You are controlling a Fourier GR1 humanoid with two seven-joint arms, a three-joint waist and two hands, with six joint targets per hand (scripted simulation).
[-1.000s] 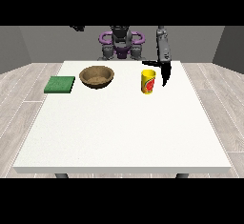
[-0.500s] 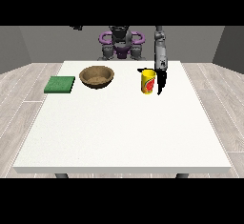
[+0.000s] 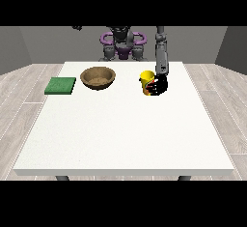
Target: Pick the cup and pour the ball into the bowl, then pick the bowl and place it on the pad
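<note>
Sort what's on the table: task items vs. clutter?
Task items: yellow cup with the hand at the view's right against it, wooden bowl, green pad.

Clutter: nothing else shows on the white table.

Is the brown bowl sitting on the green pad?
No, the bowl stands on the bare table, beside the pad and apart from it.

pad (image 3: 61, 85) left, bowl (image 3: 98, 77) beside, cup (image 3: 146, 83) (seemingly upright) right

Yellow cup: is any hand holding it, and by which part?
The hand at the view's right is wrapped round the yellow cup's lower side; the cup stands upright.
</note>
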